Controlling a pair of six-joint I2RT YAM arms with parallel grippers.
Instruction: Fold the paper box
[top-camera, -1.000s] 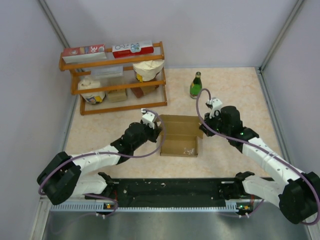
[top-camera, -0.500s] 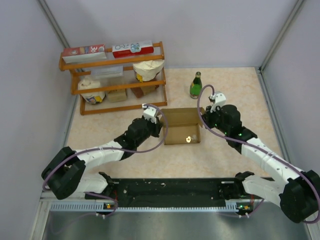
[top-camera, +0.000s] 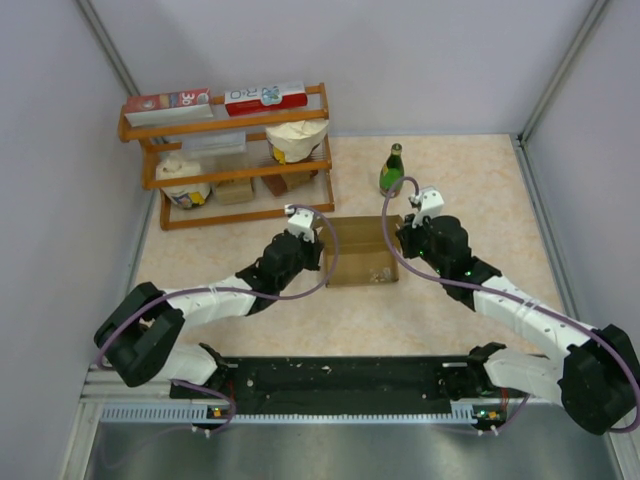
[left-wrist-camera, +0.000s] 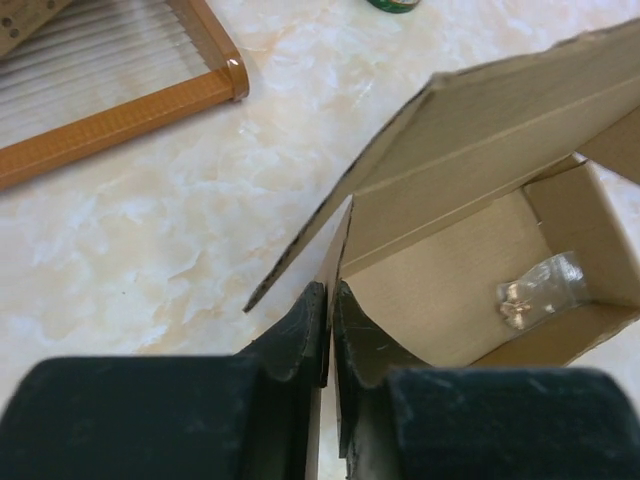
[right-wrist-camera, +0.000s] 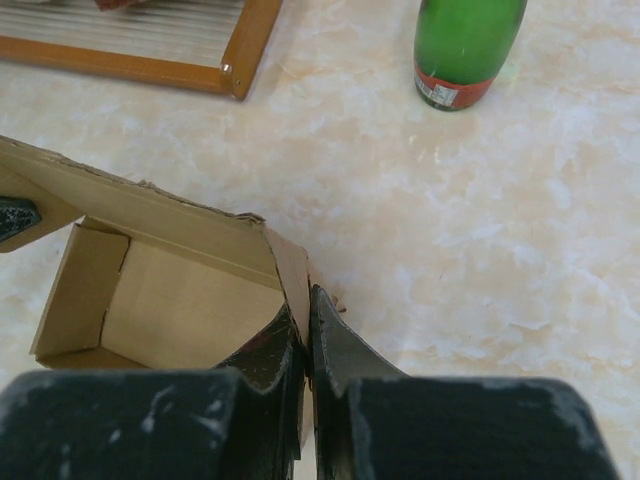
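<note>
Now the left gripper (left-wrist-camera: 329, 318) is pinching the paper box (top-camera: 362, 255) by its left wall and the right gripper (right-wrist-camera: 306, 328) is clamping its right wall; it is sitting on the tabletop (top-camera: 465, 185) between them, lid leaning ahead.

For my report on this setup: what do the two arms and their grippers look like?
Both the left arm and the right arm have white links joined by black joints, and a purple cable runs along each. The left gripper and right gripper are matte black; the right one's body shows white scuffs.
</note>
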